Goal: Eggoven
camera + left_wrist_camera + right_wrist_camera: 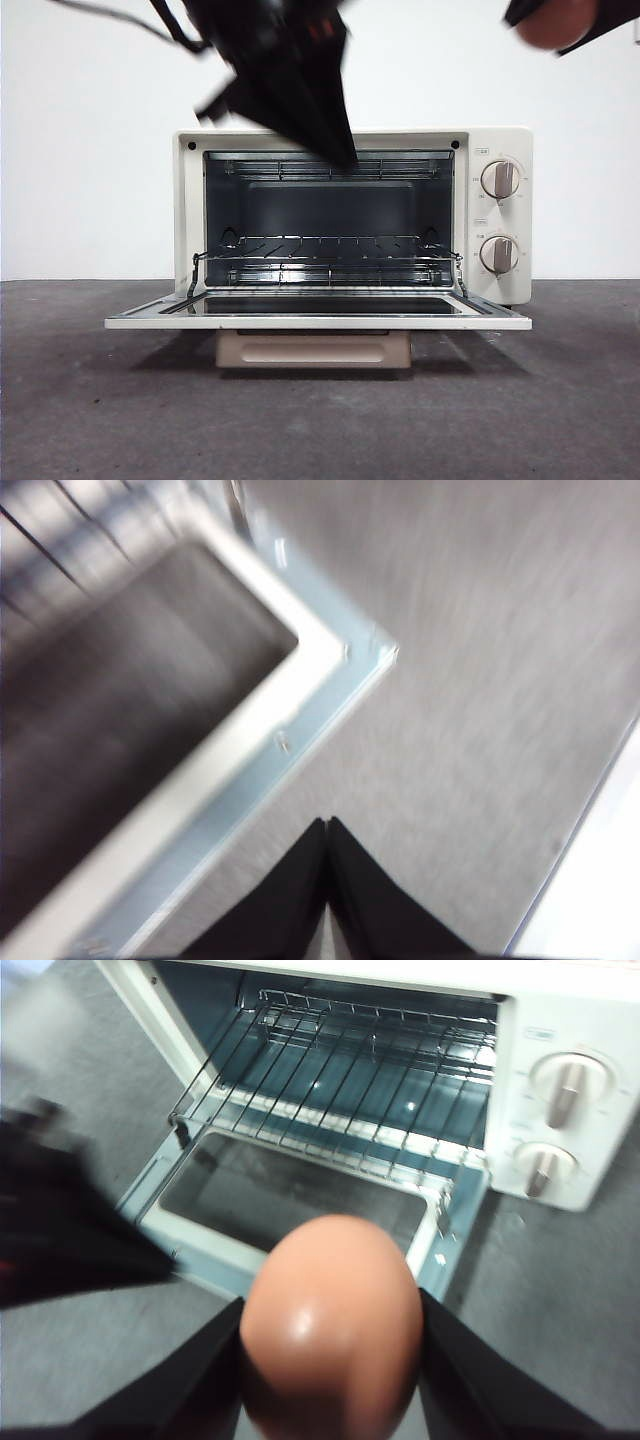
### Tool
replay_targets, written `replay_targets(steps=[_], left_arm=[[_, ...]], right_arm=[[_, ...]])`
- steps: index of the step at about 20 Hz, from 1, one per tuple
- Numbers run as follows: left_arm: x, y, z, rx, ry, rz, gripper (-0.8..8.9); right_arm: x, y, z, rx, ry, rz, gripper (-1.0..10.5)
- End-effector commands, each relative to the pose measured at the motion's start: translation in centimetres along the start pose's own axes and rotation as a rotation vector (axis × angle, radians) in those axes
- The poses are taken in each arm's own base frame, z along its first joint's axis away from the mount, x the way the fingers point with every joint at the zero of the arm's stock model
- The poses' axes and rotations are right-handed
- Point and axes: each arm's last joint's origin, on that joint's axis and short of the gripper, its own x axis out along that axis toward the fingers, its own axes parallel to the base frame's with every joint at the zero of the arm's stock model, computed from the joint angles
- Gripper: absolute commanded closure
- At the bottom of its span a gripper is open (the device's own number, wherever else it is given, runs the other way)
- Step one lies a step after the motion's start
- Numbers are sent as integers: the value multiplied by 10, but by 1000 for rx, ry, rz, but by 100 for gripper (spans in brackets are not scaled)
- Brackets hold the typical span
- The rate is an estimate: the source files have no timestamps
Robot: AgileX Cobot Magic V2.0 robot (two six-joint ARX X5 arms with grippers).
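The cream oven [500, 140] stands with its glass door [320, 306] folded down flat and a wire rack [325, 250] inside. My right gripper [330, 1300] is shut on the reddish-brown egg [330, 1335] and holds it above the table in front of the open door [290, 1195]. In the front view the egg [555, 22] shows at the top right corner. My left gripper [327, 825] is shut with nothing in it, above the table just off a corner of the door [340, 650]. In the front view it [340, 150] hangs dark before the oven's top edge.
Two knobs [500, 180] [498, 254] sit on the oven's right panel. A tan handle [313, 349] hangs under the lowered door. Grey table [100, 400] spreads in front and to both sides. The left arm [60, 1230] shows blurred in the right wrist view.
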Motion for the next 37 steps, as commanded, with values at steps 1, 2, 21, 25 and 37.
replay_targets(steps=[1,2,21,25,37], left_arm=[[-34,4,6,-6,-107,25,806],[-50,7,6,-14,-148,39,806],[-156,27,-136,-236,-345,230,807],[-162,22,-141,-229,-362,231,807],[-163,21,-142,-234,-366,230,807]], right_arm=[[19,2,9,-8,-2,5,944],[30,1,11,-7,6,4,944],[196,-21,7,-2,-86,-83,944],[208,-26,1,2,-70,-115,944],[212,-28,-2,3,-64,-134,843]])
